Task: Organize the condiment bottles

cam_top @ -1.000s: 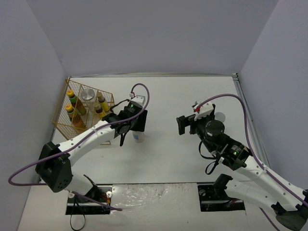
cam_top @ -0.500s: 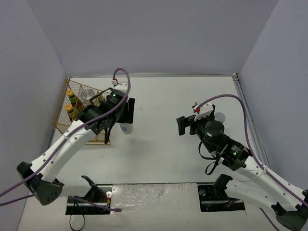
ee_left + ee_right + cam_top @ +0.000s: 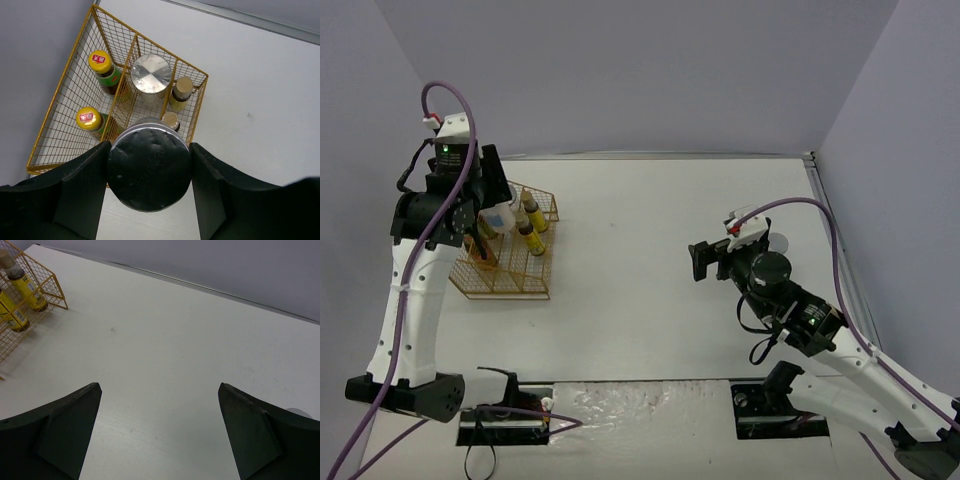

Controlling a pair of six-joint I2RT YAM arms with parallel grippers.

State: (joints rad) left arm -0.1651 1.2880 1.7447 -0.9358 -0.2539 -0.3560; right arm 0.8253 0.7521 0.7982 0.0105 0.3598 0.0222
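While the left gripper [image 3: 149, 170] clenched a silver-lidded jar [image 3: 150, 155] by its sides, that jar hung above the near edge of the gold wire rack [image 3: 60, 90]. At its 12 o'clock a second jar [image 3: 151, 73] stood in the middle compartment. Two sauce bottles [image 3: 100, 61] [image 3: 86, 118] stood at 10 o'clock and two slim dark bottles [image 3: 183, 87] [image 3: 170, 120] at 1 o'clock. The right gripper [image 3: 159, 387] hung released, jaws wide, over the table [image 3: 165, 330].
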